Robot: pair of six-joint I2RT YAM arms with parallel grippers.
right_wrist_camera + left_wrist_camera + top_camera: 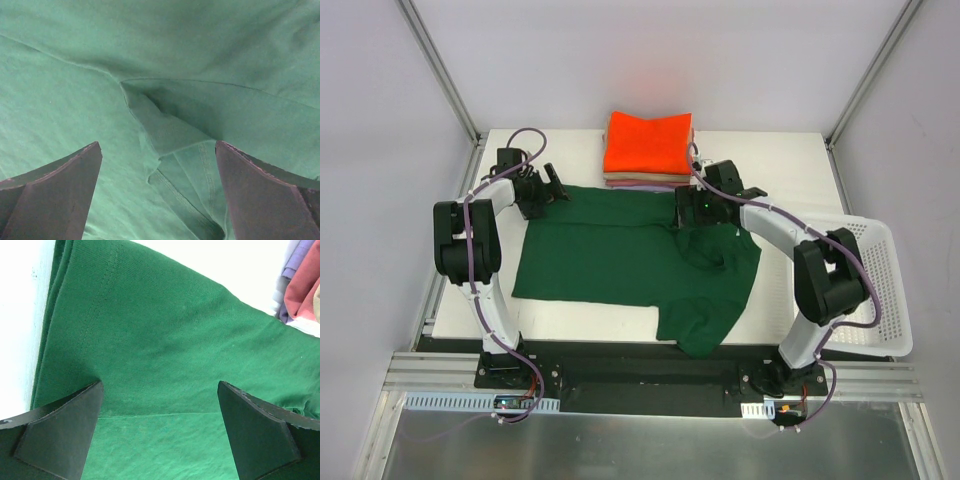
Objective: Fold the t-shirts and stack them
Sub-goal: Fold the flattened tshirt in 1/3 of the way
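No text, label, brand, number or sign could be read in any of the three views.

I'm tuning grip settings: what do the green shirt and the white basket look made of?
Green shirt: soft matte knit, probably cotton jersey; fine knit texture, stitched hem and limp creases show close up. Basket: likely rigid plastic, smooth white; its walls carry a regular grid of holes.
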